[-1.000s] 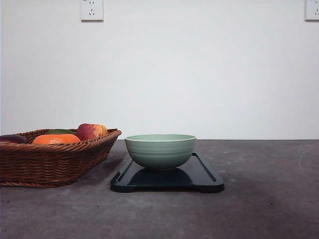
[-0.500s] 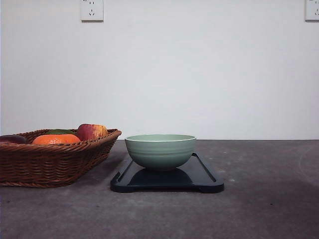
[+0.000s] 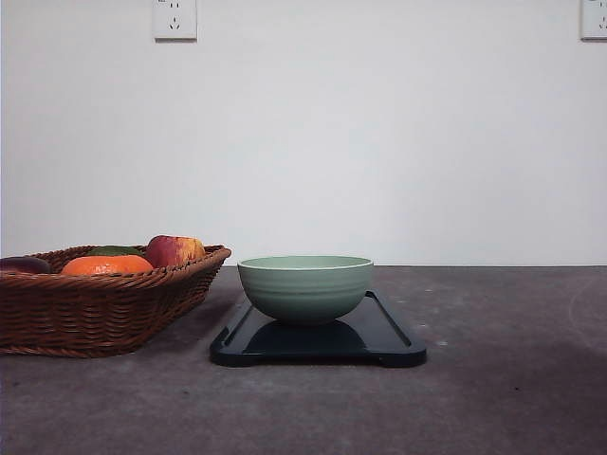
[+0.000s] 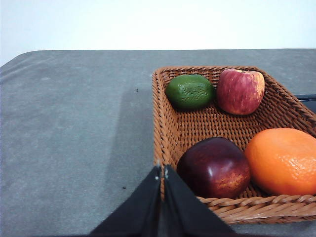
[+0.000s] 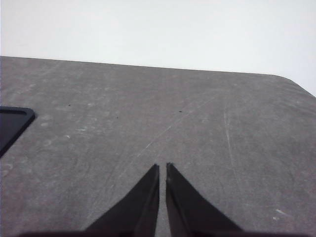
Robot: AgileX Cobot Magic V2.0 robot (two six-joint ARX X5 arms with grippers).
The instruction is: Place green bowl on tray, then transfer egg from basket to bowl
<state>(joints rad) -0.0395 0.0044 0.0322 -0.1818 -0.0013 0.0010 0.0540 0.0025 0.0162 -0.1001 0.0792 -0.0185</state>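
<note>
The left pincer (image 4: 162, 170) has its two black fingers pressed together with nothing between them, and its tips are over the near rim of the basket (image 4: 163, 128). The right pincer (image 5: 162, 168) is also closed to a thin slit and holds nothing; it is above bare grey worktop (image 5: 197, 128), with a corner of the tray (image 5: 12, 123) at the side of its view.

No brand, label or readable writing is visible on any object.

From largest to smallest: the grey worktop (image 3: 512, 379) carries everything. The basket (image 3: 95, 308) is wide, shallow, brown woven wicker with a braided rim, and it stands at the left edge of the worktop. The tray (image 3: 389, 332) is flat, glossy black with rounded corners, a low rim and short feet; it lies near the middle of the worktop, just beside the basket. The green bowl (image 3: 304, 286) is pale sage with faint horizontal ridges and a lighter rim, and it stands upright on the tray.

Inside the basket are an orange fruit (image 4: 281, 160), a dark red-purple rounded object (image 4: 213, 167) touching it, a red-yellow apple (image 4: 240, 91) and a green lime-like fruit (image 4: 189, 91). I cannot tell which of these, if any, is the egg.
</note>
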